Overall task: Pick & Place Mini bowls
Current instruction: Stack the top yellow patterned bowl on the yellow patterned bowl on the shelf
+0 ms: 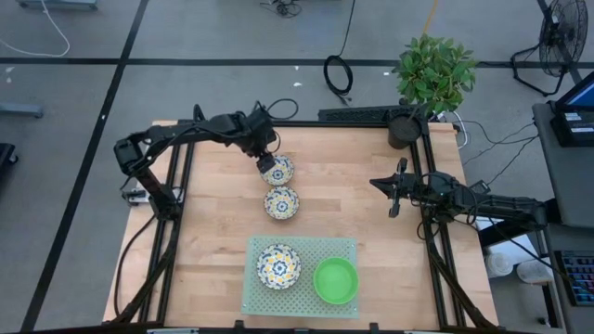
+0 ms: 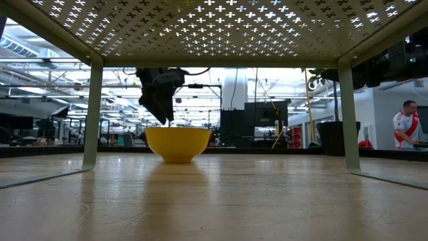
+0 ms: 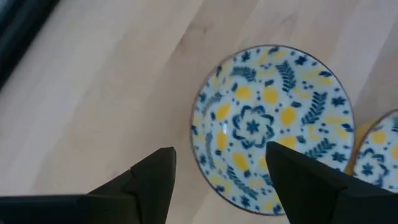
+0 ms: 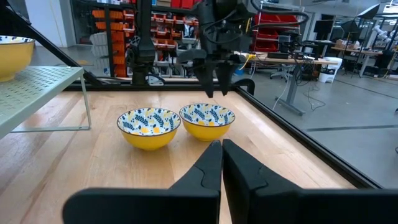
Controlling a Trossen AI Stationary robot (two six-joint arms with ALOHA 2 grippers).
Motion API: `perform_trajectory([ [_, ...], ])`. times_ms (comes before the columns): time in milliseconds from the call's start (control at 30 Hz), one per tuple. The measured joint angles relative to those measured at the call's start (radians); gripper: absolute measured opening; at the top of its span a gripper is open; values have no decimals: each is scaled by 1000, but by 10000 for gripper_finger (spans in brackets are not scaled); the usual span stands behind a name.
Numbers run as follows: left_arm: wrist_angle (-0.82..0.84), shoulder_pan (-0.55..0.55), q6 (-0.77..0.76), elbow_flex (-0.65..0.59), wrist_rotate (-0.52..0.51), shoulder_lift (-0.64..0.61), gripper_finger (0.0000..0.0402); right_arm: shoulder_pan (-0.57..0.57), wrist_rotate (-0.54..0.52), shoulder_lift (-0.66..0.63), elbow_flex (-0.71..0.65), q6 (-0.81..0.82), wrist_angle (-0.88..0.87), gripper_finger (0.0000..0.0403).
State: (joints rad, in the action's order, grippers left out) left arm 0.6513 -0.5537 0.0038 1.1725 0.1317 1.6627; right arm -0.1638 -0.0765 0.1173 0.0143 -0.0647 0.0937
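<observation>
Two white mini bowls with a blue-and-yellow floral pattern stand side by side on the wooden table, one farther (image 1: 277, 170) and one nearer (image 1: 281, 202). My left gripper (image 3: 221, 180) is open, pointing steeply down over the farther bowl (image 3: 273, 124). One finger is above the bowl's inside, the other outside its rim. In the right wrist view its fingertips (image 4: 214, 87) stand just above that bowl (image 4: 207, 119). A third floral bowl (image 1: 278, 265) and a green bowl (image 1: 335, 280) rest on the pale-green perforated rack (image 1: 302, 243). My right gripper (image 4: 222, 149) waits shut at the table's right.
The rack stands on legs (image 2: 91, 114) near the table's front edge. A black pot (image 1: 404, 130) with a green plant (image 1: 433, 70) sits at the far right corner. Dark frame rails (image 1: 434, 250) run along the table's sides. A person (image 2: 408, 124) is in the room behind.
</observation>
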Motion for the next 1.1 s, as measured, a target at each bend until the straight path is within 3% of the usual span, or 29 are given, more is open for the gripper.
perform_trajectory([
  [333, 32, 0, -69, -55, 0, 0, 253, 0, 0, 0, 0, 0, 0, 0],
  [667, -69, 0, -77, -145, 0, 0, 253, 0, 0, 0, 0, 0, 0, 0],
  [1100, -81, 0, -104, -148, 1, 0, 253, 0, 0, 0, 0, 0, 0, 0],
])
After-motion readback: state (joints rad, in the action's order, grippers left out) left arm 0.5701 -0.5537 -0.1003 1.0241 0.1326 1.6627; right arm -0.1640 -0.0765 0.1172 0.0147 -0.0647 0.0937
